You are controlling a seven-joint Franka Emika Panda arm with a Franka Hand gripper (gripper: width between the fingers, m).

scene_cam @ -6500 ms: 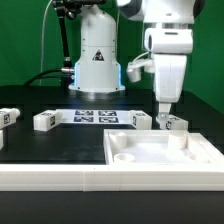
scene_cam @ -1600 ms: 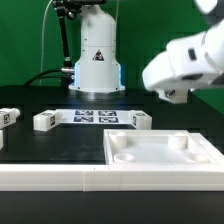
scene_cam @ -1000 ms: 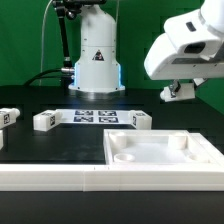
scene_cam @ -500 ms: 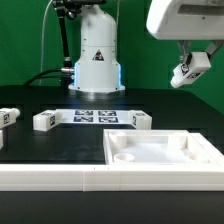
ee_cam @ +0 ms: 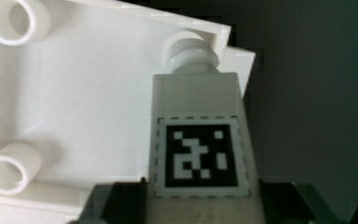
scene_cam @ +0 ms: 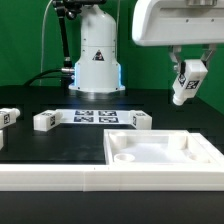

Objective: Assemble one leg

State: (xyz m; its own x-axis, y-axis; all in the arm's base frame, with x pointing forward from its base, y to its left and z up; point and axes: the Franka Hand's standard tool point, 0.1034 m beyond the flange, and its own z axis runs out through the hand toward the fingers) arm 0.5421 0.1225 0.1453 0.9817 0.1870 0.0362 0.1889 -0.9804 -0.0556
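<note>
My gripper (scene_cam: 183, 72) is shut on a white leg (scene_cam: 187, 82) with a square marker tag and holds it in the air above the far right corner of the large white tray-like piece (scene_cam: 160, 160). In the wrist view the leg (ee_cam: 197, 125) stands between my dark fingers (ee_cam: 119, 202), pointing toward a round corner recess (ee_cam: 192, 46) of the tray-like piece (ee_cam: 69, 100). Three more legs lie on the black table: one at the exterior view's far left (scene_cam: 8, 117), one beside it (scene_cam: 44, 120), one behind the tray-like piece (scene_cam: 140, 119).
The marker board (scene_cam: 95, 116) lies flat at the back middle of the table, in front of the arm's base (scene_cam: 97, 60). A white ledge (scene_cam: 90, 178) runs along the table's front edge.
My gripper lifted the leg from the table at the exterior view's right, swung it up high, and now has turned it and holds it tilted above the tray-like piece's far right corner.
</note>
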